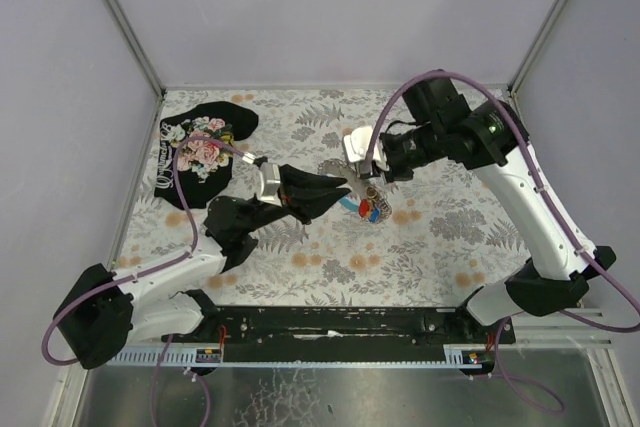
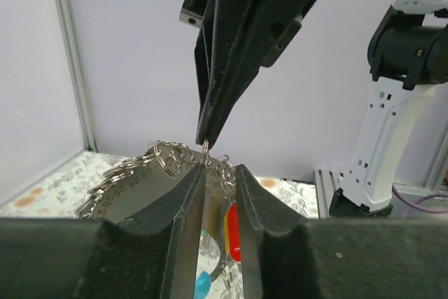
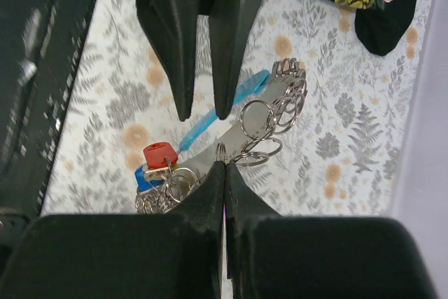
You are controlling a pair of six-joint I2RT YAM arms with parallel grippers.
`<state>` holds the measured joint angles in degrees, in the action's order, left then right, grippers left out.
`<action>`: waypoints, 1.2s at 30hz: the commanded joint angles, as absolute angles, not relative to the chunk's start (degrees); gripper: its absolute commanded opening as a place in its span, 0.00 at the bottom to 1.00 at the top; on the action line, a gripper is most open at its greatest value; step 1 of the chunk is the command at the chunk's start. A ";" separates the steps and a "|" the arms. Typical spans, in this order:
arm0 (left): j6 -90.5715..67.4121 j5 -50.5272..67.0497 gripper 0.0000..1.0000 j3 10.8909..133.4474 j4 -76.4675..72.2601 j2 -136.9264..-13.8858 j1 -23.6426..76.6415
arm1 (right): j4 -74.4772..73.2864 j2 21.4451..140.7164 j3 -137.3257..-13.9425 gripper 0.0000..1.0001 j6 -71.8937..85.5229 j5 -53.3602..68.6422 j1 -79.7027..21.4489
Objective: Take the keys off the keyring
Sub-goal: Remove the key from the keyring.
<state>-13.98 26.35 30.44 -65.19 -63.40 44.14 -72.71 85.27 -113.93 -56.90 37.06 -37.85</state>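
Mid-frame over the desk [image 1: 440, 247], your right pincer [image 3: 223, 166] is clamped on the keyring [image 3: 255, 118]; left pincer [image 2: 220, 170] slightly parted alongside. The keys [image 3: 159, 155] hang there, likely light, stiff, on slick wire; take plastic heads.

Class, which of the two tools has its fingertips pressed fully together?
The right tool, pinching a small ring of the keyring; the left tool shows a clear gap between its fingertips.

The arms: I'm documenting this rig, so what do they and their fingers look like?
Both the left arm and right arm have white links with black joints and bases. A purple cable loops along each. The fingers are matte black, flat and tapering to points.
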 commanded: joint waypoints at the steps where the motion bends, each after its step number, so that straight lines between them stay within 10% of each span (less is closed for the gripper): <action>1: -15.20 30.09 0.23 33.77 -62.60 -65.31 43.52 | -78.93 86.46 -117.66 0.00 -70.22 23.40 -41.83; 36: -13.67 28.26 0.25 34.26 -64.85 -73.80 46.29 | -83.12 89.43 -120.40 0.00 -71.26 16.74 -47.72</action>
<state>-14.26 30.11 32.82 -61.73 -73.34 45.78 -82.52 89.19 -117.08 -73.03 14.72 -47.20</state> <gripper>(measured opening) 0.248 0.010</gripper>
